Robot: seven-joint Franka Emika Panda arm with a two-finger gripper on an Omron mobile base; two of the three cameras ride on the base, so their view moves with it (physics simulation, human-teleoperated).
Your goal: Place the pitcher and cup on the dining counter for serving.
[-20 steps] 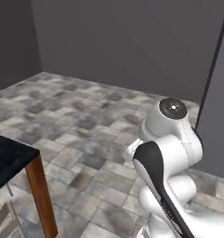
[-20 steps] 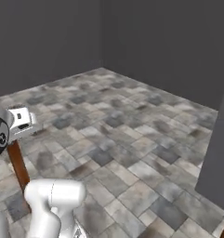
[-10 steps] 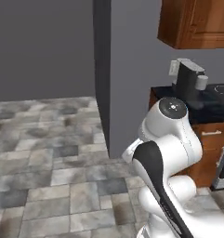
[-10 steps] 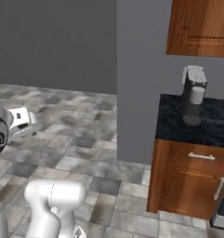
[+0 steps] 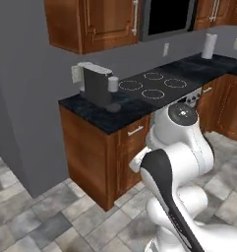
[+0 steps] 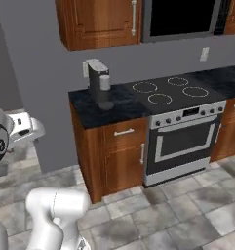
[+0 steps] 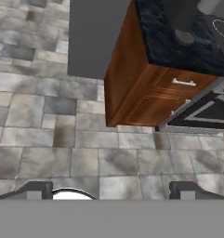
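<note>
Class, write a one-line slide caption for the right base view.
Robot faces a black worktop with a coffee machine beside the stove, under wooden cabinets.

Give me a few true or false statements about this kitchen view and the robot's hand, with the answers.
1. A coffee machine stands on the worktop, left of the stove. True.
2. The oven door hangs open. False: it is shut.
3. The hand is open with nothing between its fingers. True.
4. The hand camera looks at a carpet. False: it looks down at a grey tiled floor and a wooden cabinet.
5. A white cylinder stands at the far end of the worktop. True.
</note>
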